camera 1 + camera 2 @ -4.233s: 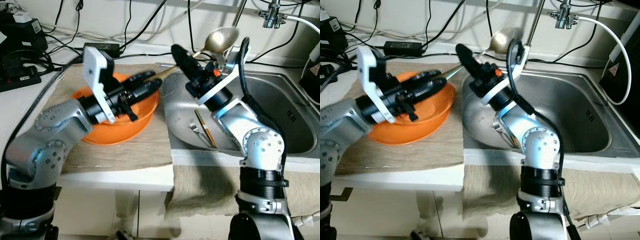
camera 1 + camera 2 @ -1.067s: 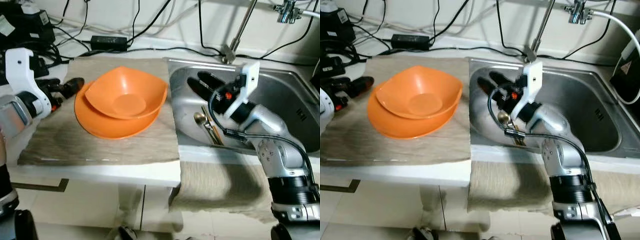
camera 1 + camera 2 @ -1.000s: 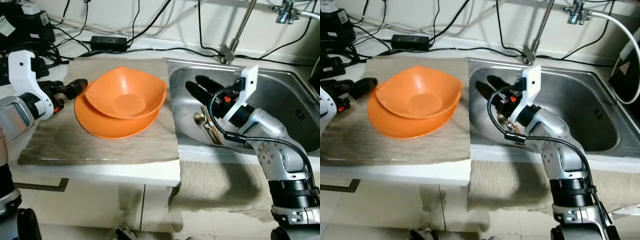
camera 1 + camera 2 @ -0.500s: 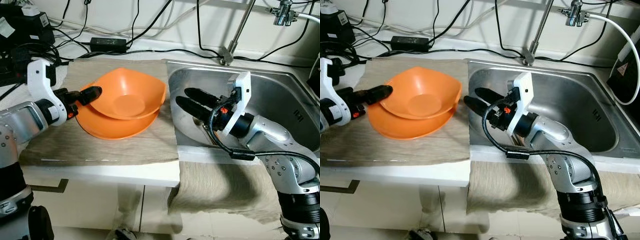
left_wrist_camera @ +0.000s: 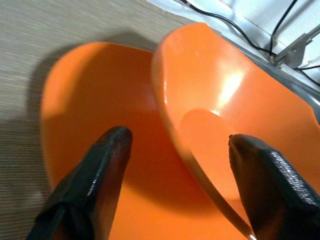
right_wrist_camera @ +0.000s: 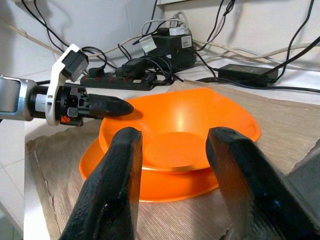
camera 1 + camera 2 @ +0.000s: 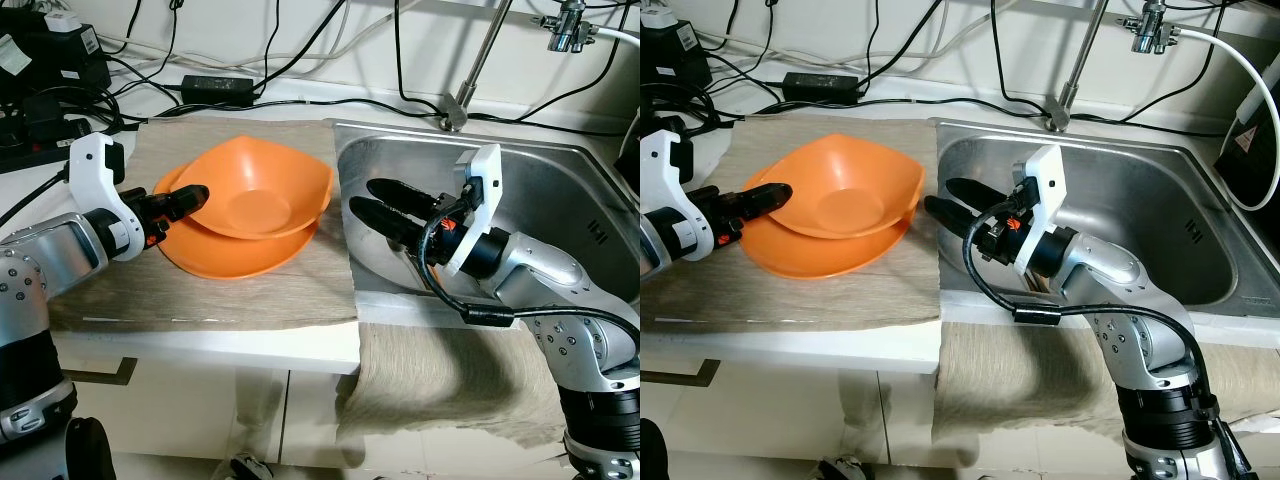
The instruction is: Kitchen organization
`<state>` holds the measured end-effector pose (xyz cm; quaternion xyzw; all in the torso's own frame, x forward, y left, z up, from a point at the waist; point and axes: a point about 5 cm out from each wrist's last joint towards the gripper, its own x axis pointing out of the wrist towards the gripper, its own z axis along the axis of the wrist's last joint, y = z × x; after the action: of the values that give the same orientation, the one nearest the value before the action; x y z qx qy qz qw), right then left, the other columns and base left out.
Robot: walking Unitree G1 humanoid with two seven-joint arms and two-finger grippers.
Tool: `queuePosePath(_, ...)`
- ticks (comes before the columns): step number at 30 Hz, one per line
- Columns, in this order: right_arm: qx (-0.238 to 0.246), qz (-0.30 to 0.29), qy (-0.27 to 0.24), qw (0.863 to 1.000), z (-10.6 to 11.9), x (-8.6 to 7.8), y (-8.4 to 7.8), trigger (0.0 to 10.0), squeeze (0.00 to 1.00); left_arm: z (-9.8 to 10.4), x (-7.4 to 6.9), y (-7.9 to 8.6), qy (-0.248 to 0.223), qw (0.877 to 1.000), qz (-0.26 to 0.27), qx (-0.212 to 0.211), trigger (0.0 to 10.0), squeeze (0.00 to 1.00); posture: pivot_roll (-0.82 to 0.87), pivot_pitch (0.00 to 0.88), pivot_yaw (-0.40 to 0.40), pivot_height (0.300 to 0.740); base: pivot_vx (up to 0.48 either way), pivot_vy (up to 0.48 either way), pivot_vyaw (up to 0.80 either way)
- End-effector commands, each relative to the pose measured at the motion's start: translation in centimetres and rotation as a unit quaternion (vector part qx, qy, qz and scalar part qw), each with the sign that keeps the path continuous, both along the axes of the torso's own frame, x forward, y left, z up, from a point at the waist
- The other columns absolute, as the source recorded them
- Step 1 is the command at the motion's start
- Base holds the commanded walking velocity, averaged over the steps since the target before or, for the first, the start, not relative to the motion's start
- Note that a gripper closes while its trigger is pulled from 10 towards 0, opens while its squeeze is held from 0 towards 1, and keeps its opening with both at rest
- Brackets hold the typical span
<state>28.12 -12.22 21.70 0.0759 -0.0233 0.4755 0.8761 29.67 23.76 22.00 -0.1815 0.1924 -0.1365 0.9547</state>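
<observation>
Straddling the upper orange bowl's (image 7: 258,190) near rim, my left gripper (image 7: 188,197) stands open; before lifting, I should close squarely, while my open right gripper (image 7: 372,204) waits over the sink.

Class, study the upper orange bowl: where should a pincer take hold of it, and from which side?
Grip the upper bowl by its raised left rim, coming from the left. It sits tilted in the lower bowl, and the open left pincer already straddles that edge.
</observation>
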Motion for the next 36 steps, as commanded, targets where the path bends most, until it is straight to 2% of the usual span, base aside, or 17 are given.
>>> queuePosePath(1,-0.002,0.005,0.002,1.0,0.0,-0.3,0.1,10.0,0.0,0.3,0.1,-0.4,-0.006,1.0,-0.008,-0.002,0.0,0.0,0.03,0.0,-0.06,0.74,0.0,0.0,0.0)
queuePosePath(29,-0.003,0.004,0.007,1.0,-0.3,-0.2,0.1,10.0,0.0,0.6,0.2,-1.0,-0.021,1.0,-0.012,-0.009,0.0,0.0,0.03,0.0,-0.06,0.74,0.0,0.0,0.0)
queuePosePath(34,0.012,-0.025,0.004,1.0,0.0,0.3,-0.2,10.0,0.0,0.8,0.3,-1.1,-0.034,0.999,-0.009,-0.013,0.0,0.0,0.02,0.0,-0.06,0.74,0.0,0.0,0.0)
queuePosePath(36,0.037,-0.082,0.008,0.996,0.5,1.4,-0.9,10.0,0.0,1.5,0.5,-1.4,-0.058,0.998,-0.006,-0.028,0.0,0.0,0.02,0.0,-0.062,0.74,0.0,0.0,0.0)
